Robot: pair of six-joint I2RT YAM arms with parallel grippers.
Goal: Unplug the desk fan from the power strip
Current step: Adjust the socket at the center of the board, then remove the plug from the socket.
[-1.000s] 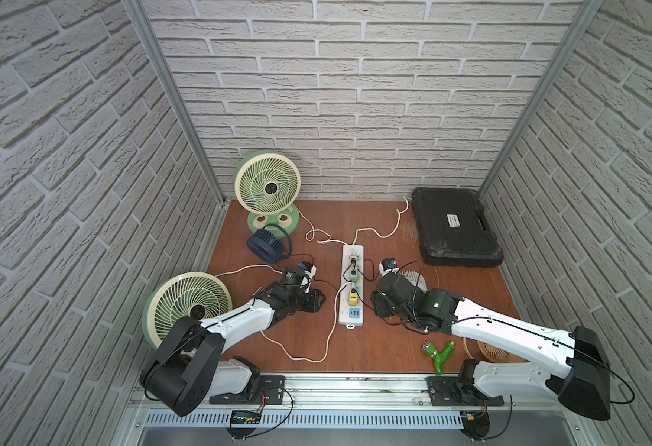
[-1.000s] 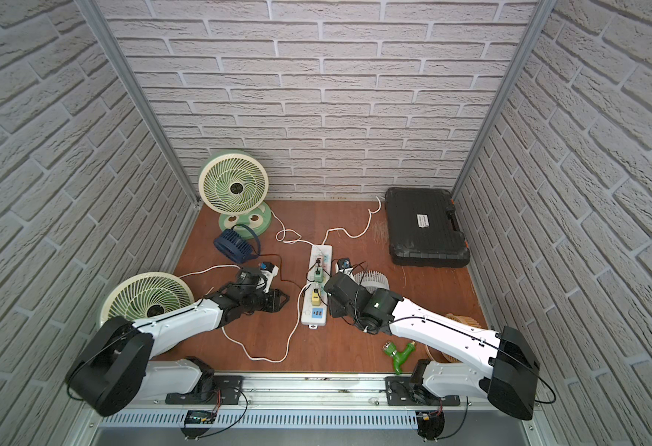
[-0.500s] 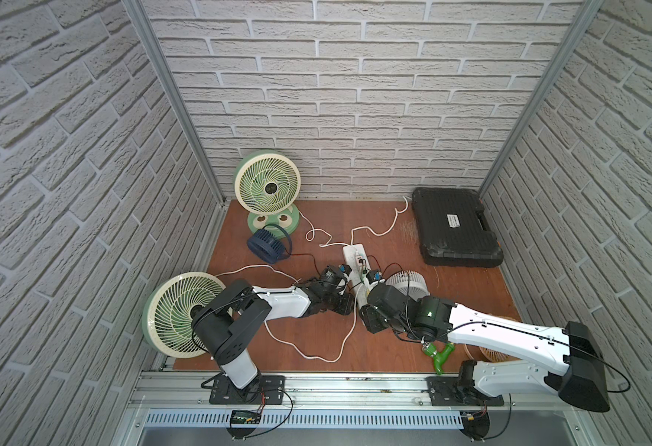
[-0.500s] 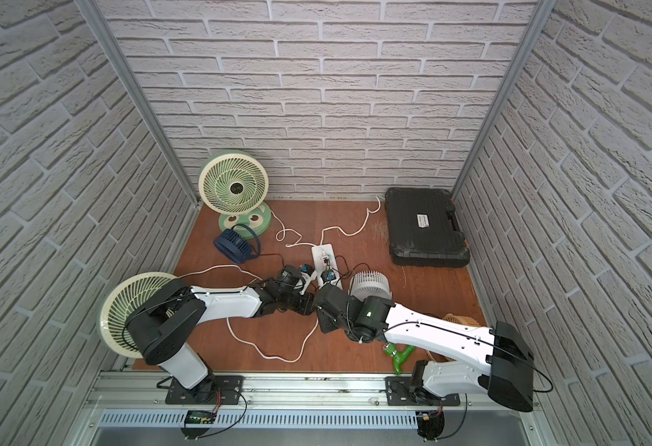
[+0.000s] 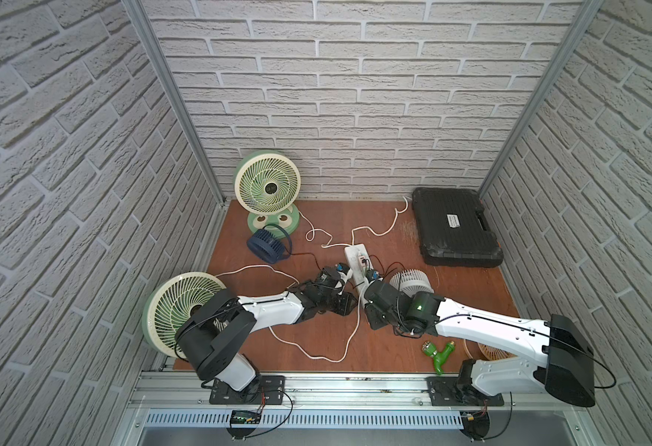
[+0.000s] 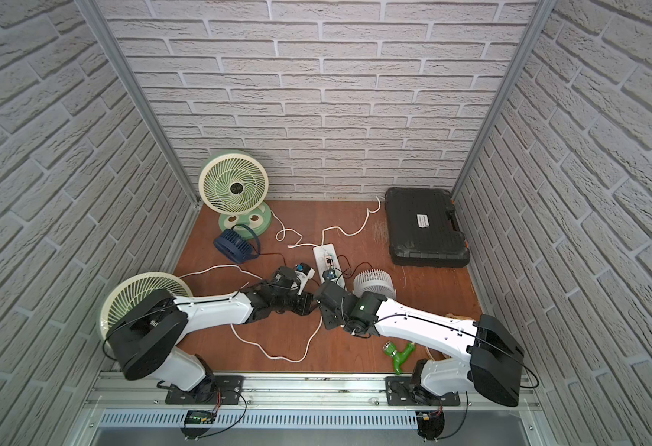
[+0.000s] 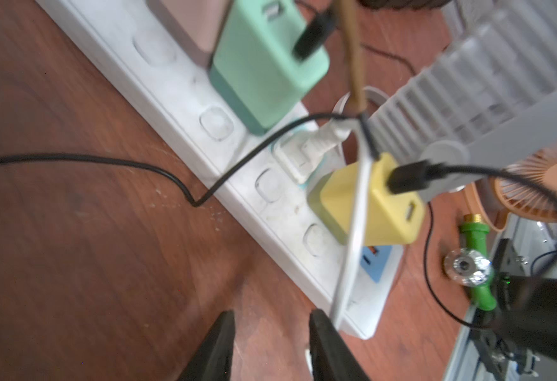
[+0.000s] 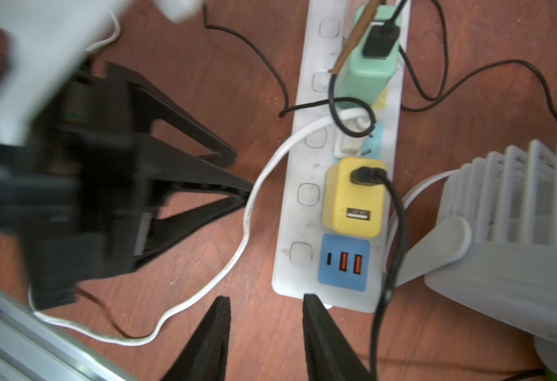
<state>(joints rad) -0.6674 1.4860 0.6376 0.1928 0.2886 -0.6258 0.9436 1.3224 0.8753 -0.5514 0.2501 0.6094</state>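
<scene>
Left hand (image 7: 272, 313) and right hand (image 8: 267, 297) are spread, empty; the right one hangs in the air just short of the power strip (image 8: 303, 224) at its 6 o'clock end.

readable text: none | black case (image 5: 456, 235): white label (image 5: 452, 222), print too small to read

The right gripper (image 8: 267, 297) stands parted over the wooden tabletop (image 8: 263, 346) — both fingertips hang in the air just short of the end of the power strip (image 8: 300, 224), beside its blue USB panel (image 8: 343, 262); a yellow adapter (image 8: 353, 198) sits plugged just beyond.
</scene>
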